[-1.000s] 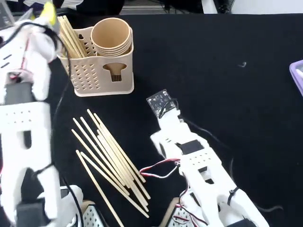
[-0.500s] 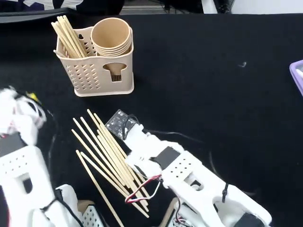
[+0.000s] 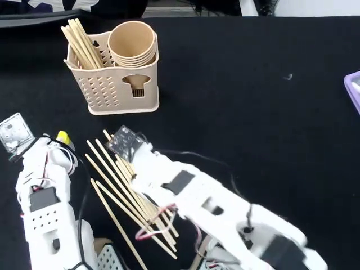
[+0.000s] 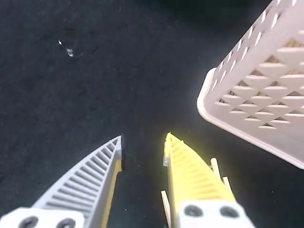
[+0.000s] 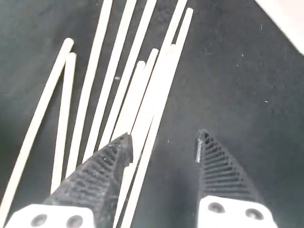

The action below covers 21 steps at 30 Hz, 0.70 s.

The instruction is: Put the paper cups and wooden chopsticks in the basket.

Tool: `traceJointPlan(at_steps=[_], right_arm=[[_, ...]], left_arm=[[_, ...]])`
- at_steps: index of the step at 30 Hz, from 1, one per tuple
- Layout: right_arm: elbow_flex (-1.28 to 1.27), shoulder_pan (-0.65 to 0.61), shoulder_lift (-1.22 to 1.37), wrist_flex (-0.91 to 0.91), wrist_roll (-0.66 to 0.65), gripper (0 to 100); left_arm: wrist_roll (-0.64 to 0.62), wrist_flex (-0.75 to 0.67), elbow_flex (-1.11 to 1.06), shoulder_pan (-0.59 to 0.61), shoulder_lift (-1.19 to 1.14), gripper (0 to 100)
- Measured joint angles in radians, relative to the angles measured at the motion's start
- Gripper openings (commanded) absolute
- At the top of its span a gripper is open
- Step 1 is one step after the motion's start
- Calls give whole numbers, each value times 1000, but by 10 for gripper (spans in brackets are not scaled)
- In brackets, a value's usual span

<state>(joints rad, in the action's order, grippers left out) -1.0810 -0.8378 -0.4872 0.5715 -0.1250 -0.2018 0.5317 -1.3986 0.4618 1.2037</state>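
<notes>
While a stack of paper cups (image 3: 133, 42) and a bundle of wooden chopsticks (image 3: 81, 42) stand in the beige basket (image 3: 121, 90), more loose chopsticks (image 3: 118, 188) lie fanned on the black surface (image 3: 253, 101) near it. The right gripper (image 5: 164, 137) hangs open over these, one finger above the sticks. The left gripper (image 4: 143, 137) is open too, empty, near the basket's corner.

Bright, even light falls throughout, with only faint shadows showing on the matte black table (image 3: 270, 112).
</notes>
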Motion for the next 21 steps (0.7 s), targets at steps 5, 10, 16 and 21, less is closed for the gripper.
traceJointPlan(at_steps=[5, 10, 16, 21], right_arm=[[146, 0, 267, -12, 12, 222], [230, -3, 417, -9, 15, 222], [292, 58, 423, 95, 15, 222], [296, 112, 423, 126, 3, 222]], left_arm=[[-5, 0, -44, 0, 18, 152], [-68, 0, -61, -51, 20, 152], [-74, -5, -86, -97, 20, 152], [-74, -6, -86, -103, 20, 152]])
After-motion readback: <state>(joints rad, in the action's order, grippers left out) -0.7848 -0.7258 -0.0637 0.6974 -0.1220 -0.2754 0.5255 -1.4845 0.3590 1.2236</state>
